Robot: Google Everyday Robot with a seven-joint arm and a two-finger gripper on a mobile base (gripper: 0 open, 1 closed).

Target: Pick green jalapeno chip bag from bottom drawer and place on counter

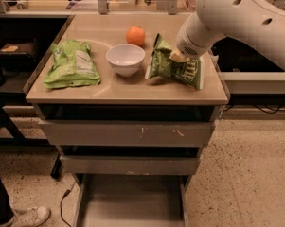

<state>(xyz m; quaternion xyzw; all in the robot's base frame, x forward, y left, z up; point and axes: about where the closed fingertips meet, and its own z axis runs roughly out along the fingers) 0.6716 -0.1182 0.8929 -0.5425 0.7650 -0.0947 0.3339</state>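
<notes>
The gripper (179, 56) rests against the chip bag (173, 66) just right of the bowl (125, 58), propping it tilted, base on counter (132, 91); presumably set down, release under way.

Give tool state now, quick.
Tool: against the top of the green jalapeno chip bag on the counter; open or closed cannot be told.

White rounded arm (227, 22), two dark holes in shell; cream pincer (179, 56) at lower tip.
</notes>
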